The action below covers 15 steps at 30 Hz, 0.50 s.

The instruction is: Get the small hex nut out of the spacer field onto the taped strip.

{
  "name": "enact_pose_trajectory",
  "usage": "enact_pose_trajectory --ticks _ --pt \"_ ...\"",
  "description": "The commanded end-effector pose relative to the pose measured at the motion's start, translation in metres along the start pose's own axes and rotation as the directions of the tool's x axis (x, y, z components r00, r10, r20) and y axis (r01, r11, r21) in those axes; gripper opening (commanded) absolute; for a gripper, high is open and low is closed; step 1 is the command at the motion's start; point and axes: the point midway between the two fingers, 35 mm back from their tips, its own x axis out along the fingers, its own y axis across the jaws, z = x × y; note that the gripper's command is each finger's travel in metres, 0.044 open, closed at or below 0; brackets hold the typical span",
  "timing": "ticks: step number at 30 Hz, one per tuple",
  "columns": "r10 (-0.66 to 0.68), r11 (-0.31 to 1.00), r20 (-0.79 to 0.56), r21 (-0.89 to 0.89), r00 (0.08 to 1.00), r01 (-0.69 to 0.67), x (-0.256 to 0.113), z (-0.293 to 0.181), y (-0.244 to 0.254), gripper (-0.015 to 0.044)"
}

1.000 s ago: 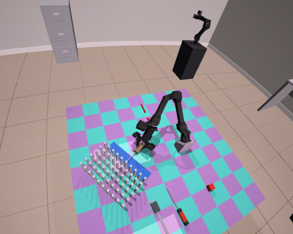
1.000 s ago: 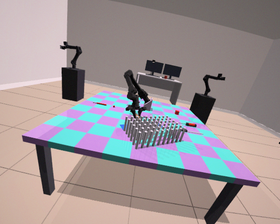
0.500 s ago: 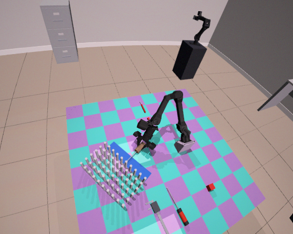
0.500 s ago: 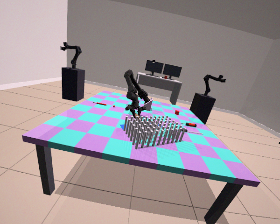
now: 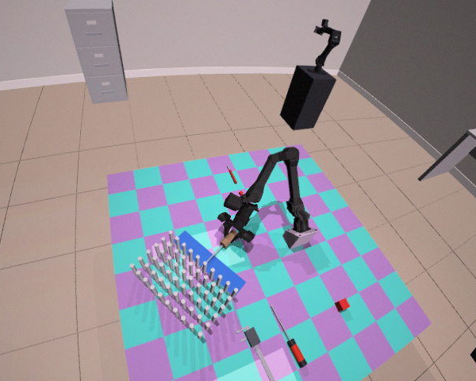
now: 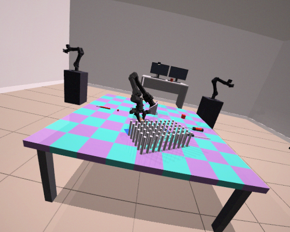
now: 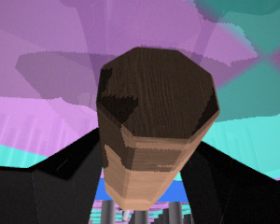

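My gripper (image 5: 232, 235) (image 6: 140, 118) is shut on the wooden handle (image 5: 228, 239) (image 7: 149, 175) of a tool with a thin metal shaft. The shaft (image 5: 216, 253) slopes down over the blue taped strip (image 5: 185, 237) (image 7: 165, 191) toward the front row of spacers. Its far end goes in among the spacers and is hard to make out. The grey metal spacers (image 5: 183, 318) (image 6: 141, 144) stand upright in rows behind the strip. I cannot make out the hex nut in any view. In the wrist view the handle's end covers the middle and hides most of the shaft.
A red-and-black-handled tool (image 5: 296, 352) (image 6: 197, 129) and a grey pronged tool (image 5: 252, 336) lie beside the field. A red cube (image 5: 342, 304) (image 6: 183, 116) lies farther off. A thin red tool (image 5: 232, 176) (image 6: 104, 107) and a small red object (image 5: 241, 192) (image 6: 118, 109) lie on the other side.
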Motion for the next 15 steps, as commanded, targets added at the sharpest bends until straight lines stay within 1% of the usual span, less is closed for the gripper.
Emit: enact_pose_trajectory --ticks 1,15 --pt "0.0 1.0 -0.001 -0.006 1.0 0.0 -0.0022 0.0024 0.0001 0.0" --pt "0.0 1.0 0.0 -0.006 1.0 0.0 -0.0068 0.0093 0.0001 0.0"
